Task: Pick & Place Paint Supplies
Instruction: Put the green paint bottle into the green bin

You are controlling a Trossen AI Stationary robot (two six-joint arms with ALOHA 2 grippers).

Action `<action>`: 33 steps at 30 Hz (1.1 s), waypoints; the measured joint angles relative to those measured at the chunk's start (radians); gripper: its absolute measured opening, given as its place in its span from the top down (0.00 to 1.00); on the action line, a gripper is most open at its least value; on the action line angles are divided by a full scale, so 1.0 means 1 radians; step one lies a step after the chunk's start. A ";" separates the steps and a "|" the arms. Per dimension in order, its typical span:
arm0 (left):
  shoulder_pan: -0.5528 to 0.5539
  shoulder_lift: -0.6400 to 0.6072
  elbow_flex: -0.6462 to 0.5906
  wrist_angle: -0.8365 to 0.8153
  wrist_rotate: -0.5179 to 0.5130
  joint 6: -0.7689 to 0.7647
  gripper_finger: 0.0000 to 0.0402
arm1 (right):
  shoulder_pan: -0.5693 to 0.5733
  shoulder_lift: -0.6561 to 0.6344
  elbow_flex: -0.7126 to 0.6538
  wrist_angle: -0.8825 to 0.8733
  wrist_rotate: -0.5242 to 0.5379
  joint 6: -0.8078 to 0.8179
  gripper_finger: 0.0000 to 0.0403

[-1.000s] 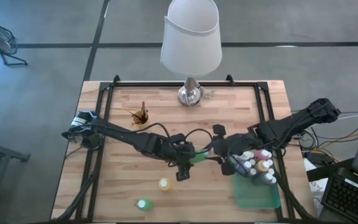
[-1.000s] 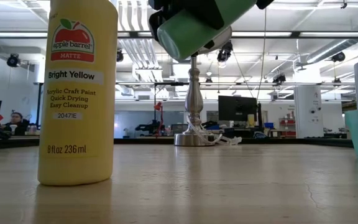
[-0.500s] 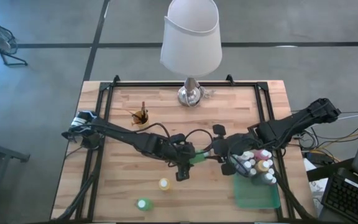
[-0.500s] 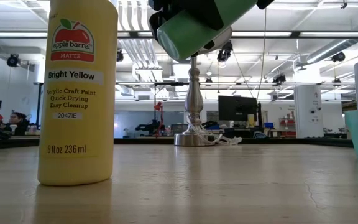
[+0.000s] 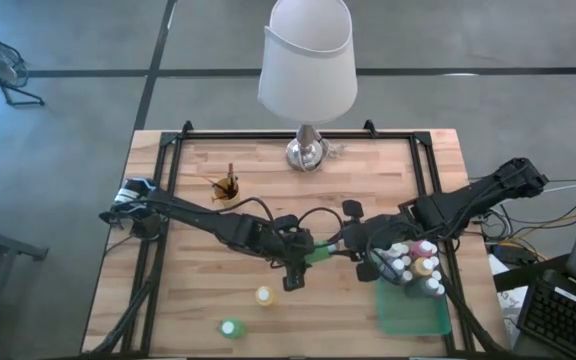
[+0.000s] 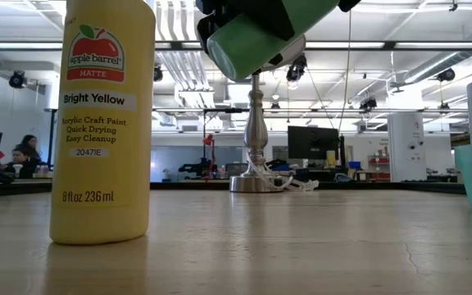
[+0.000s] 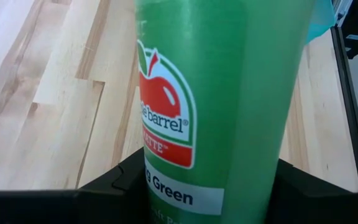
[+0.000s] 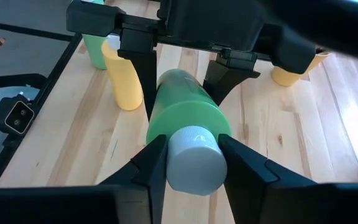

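A lamp (image 5: pixel 307 70) stands at the counter's (image 5: pixel 248 180) far edge, mid-width. A green tray (image 5: pixel 413 315) lies at its near right corner. A cup (image 5: pixel 225 189) sits toward the far left.

Green bottle (image 8: pixel 188 118) held tilted above mid-tabletop, white cap (image 8: pixel 194 158), yellow bottle (image 5: pixel 264 296) and light-green bottle (image 5: pixel 229 328) upright near front edge, capped bottles (image 5: pixel 413 265) clustered at right, brushes (image 5: pixel 230 184) upright at back left

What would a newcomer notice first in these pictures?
A green paint bottle held aslant in the air above the table's middle, the left pincer clamping its body and the right pincer closing on its white cap. Next, the tall lamp at the far edge and a yellow bottle close to the low camera.
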 joint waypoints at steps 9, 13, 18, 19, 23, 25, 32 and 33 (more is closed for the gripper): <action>0.001 -0.004 0.003 0.028 -0.040 -0.007 0.31 | 0.000 0.002 0.000 -0.012 0.006 -0.007 0.71; 0.003 -0.010 0.006 0.014 -0.063 -0.012 0.20 | -0.002 0.001 -0.001 -0.035 0.010 -0.004 0.71; 0.004 -0.036 0.008 0.003 -0.072 0.012 0.18 | -0.001 0.000 0.006 -0.133 0.005 0.055 0.70; 0.004 -0.043 0.003 -0.003 -0.085 0.014 0.18 | -0.001 0.000 0.016 -0.172 0.005 0.072 0.70; 0.004 -0.054 0.002 -0.066 -0.141 0.015 0.20 | 0.014 -0.002 0.071 -0.301 0.005 0.141 0.71; 0.004 -0.055 0.002 -0.081 -0.181 0.016 0.21 | 0.036 -0.002 0.112 -0.371 0.002 0.176 0.71; 0.006 -0.054 0.000 -0.112 -0.210 0.002 0.21 | 0.158 0.011 0.247 -0.539 -0.001 0.315 0.71; 0.006 -0.054 0.000 -0.113 -0.210 -0.002 0.21 | 0.180 0.014 0.260 -0.564 0.000 0.347 0.71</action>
